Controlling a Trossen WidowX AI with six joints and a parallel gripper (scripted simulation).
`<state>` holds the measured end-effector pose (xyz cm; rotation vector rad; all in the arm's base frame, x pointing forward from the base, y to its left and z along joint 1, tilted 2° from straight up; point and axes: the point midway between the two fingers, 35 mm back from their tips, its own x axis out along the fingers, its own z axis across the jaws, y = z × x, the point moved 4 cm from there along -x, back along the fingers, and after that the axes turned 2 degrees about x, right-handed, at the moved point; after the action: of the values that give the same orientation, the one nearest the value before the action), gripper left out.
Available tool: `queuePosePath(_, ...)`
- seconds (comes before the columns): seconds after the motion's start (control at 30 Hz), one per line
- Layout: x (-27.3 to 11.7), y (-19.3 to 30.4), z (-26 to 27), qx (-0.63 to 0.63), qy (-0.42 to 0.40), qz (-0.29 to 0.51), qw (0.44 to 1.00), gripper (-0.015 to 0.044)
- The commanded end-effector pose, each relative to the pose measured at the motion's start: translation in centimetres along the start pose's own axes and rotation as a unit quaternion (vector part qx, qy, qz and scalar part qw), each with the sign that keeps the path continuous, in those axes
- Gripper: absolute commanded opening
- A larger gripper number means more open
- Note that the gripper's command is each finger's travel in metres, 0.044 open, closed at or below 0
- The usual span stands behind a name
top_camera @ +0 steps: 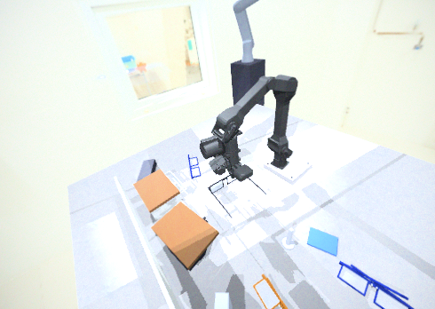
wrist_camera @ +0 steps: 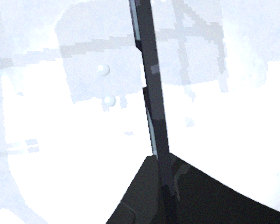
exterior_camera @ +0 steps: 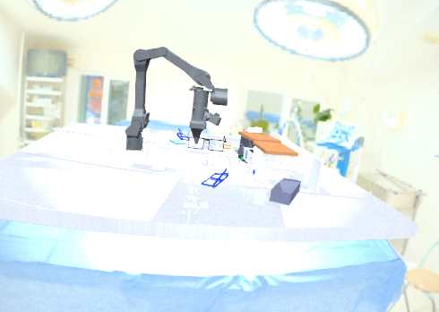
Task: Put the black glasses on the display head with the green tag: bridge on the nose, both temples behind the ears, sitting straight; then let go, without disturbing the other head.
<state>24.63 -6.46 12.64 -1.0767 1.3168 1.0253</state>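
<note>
The black glasses point(top_camera: 221, 202) point(exterior_camera: 223, 144) point(wrist_camera: 154, 75) are held in the air by my gripper point(top_camera: 238, 177) point(exterior_camera: 196, 143) point(wrist_camera: 159, 163). The gripper points down and is shut on one end of the front frame. In the top view the temples stretch toward the camera, away from the front frame. In the wrist view the frame runs edge-on up from the fingertips. The green tag point(exterior_camera: 242, 159) shows low at a dark head form point(exterior_camera: 242, 150), to the right of the glasses in the exterior view. That head is mostly hidden under an orange-brown board.
Two orange-brown boards point(top_camera: 156, 189) point(top_camera: 184, 228) overhang the heads; a blue tag point(exterior_camera: 253, 172) shows under the nearer one in the exterior view. Blue glasses point(top_camera: 195, 172) point(exterior_camera: 216, 178), orange glasses point(top_camera: 260, 286), a blue pad point(top_camera: 322, 241) and a dark block point(exterior_camera: 285, 191) lie around. A clear panel stands behind the boards.
</note>
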Motion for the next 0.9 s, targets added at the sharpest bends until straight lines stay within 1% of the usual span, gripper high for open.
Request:
queuePosePath(0.0,0.6,0.1,0.0,-0.002,0.002,0.005,1.000,0.0000)
queuePosePath(0.87,2.6,0.3,0.0,-0.002,0.002,0.005,1.000,0.0000)
